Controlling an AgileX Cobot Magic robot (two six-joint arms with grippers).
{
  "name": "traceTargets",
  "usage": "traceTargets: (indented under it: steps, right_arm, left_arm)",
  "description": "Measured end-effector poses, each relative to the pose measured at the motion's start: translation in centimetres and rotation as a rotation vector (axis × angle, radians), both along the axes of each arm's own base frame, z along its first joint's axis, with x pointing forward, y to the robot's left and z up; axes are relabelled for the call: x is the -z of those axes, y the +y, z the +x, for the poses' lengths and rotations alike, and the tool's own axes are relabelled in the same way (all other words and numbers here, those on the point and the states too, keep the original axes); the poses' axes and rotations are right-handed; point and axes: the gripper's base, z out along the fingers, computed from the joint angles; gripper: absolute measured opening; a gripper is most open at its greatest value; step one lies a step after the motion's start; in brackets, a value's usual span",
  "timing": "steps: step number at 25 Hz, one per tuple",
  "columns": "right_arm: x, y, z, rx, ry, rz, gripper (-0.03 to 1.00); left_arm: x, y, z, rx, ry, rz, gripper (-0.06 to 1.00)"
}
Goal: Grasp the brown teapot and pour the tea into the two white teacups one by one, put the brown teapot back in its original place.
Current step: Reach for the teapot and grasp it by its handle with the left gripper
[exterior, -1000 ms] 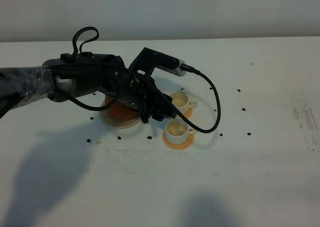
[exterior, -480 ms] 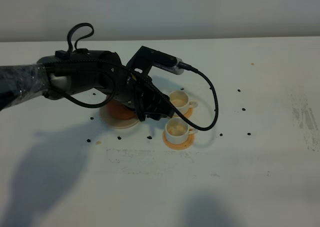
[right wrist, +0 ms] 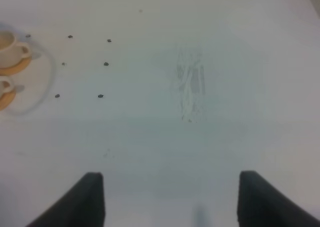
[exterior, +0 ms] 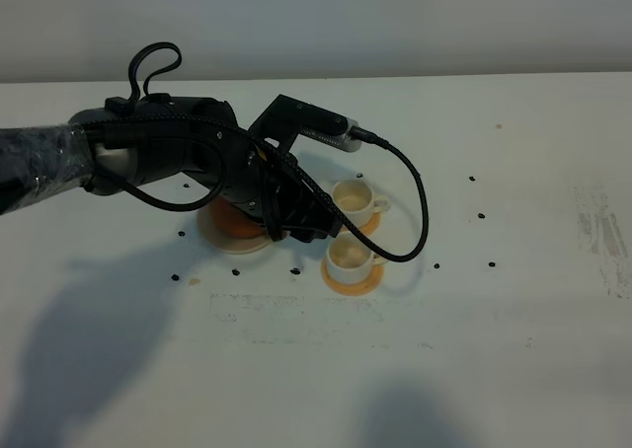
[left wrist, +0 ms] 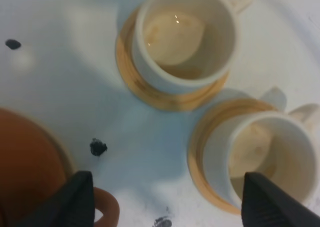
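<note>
Brown teapot (left wrist: 25, 167) clearest from left wrist

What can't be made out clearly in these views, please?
- Brown teapot: lid and spout cut off by the left wrist view's edge; the left arm mostly covers it in the exterior view.
- Left end effector: only fingertips show in its wrist view.
- Right arm: outside the exterior view.

blocked: two white teacups (exterior: 354, 200) just beside brown teapot (left wrist: 25, 172) | free: table (exterior: 523, 300) right of cups

No legible text, label, brand, number or sign on any item or on the table (exterior: 513, 300).
</note>
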Motion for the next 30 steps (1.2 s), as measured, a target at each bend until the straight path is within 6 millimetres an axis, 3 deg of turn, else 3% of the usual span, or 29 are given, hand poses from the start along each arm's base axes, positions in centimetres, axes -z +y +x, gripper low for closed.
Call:
traceTargets:
  steps: [30]
  right_arm:
    - [0.0, 0.0, 0.0, 0.000, 0.000, 0.000, 0.54]
  left_arm:
    - [0.0, 1.4, 0.4, 0.069, 0.008, 0.054, 0.60]
